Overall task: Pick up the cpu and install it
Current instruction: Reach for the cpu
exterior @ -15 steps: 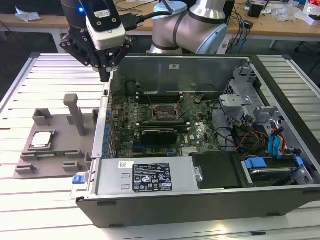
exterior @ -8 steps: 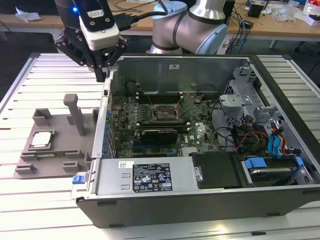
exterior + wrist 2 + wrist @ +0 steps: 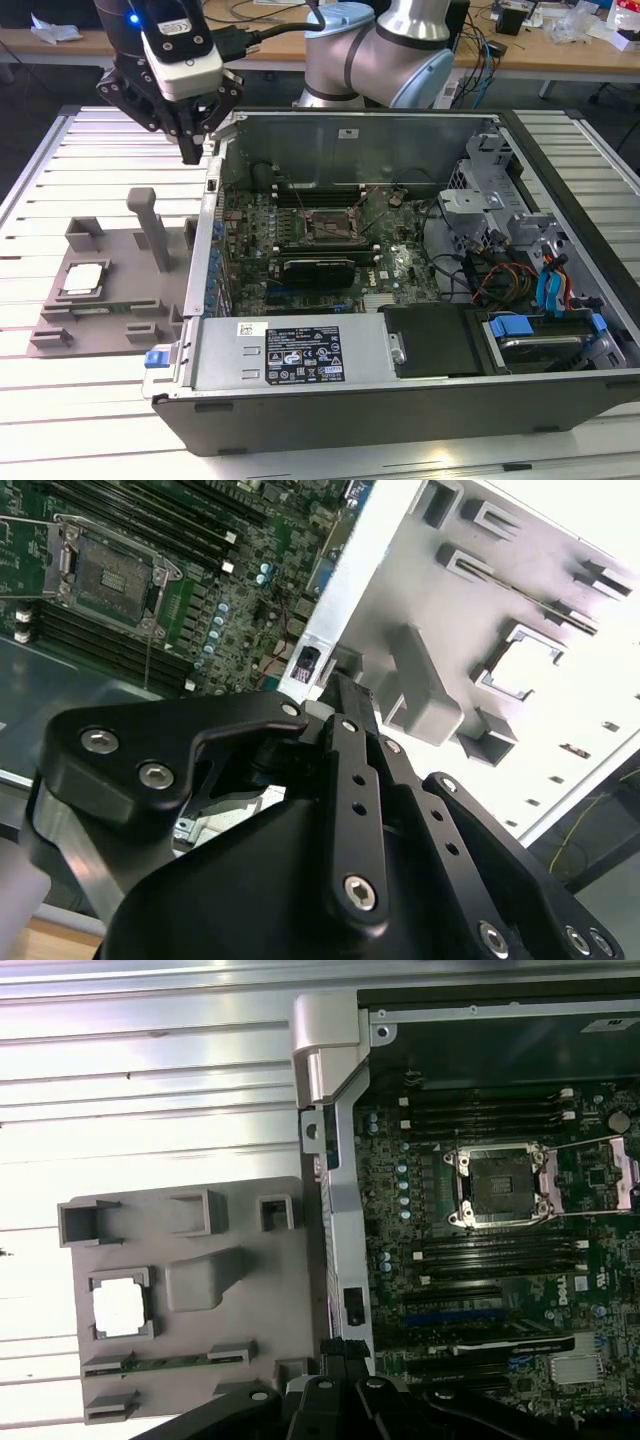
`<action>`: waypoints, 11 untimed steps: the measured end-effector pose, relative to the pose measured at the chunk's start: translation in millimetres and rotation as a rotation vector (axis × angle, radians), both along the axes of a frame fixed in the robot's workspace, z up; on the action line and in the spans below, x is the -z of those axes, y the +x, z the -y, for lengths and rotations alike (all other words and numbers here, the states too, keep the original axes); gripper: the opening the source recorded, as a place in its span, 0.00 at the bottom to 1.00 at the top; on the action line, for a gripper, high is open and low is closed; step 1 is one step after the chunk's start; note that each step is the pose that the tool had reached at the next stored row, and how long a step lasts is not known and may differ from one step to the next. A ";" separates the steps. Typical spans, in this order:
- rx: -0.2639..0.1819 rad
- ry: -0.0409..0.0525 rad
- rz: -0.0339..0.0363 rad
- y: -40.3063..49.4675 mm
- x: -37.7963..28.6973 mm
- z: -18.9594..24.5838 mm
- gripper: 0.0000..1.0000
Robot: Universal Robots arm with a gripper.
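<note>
The cpu [image 3: 82, 280], a thin square chip with a pale silvery top, lay flat in a recess of the grey tray [image 3: 120, 255], beside the open computer case [image 3: 300, 345]. Glare washed out its surface detail. The gripper [image 3: 190, 150] hung over the case's corner, well apart from it, fingers pressed together on nothing.

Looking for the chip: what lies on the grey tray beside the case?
The cpu sits in a square recess of the grey tray, a green strip in a slot. What lies under the cpu is covered.

Bright room light — glare whitens the slatted table [image 3: 150, 1080] — faint shadows.
</note>
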State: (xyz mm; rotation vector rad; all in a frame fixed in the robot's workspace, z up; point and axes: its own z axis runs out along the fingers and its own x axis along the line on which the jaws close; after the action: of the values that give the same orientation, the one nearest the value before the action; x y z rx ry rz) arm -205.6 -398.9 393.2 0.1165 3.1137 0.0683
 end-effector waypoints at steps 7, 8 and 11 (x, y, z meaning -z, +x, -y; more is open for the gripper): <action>0.000 0.0000 0.0001 -9.3 0.0 0.0 0.11; 0.000 0.0000 0.0000 -11.1 0.0 0.0 0.11; 0.000 -0.0001 0.0000 -15.9 0.0 0.0 0.11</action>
State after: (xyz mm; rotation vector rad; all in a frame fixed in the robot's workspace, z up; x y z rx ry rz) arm -221.4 -398.9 393.3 0.1166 3.1137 0.0682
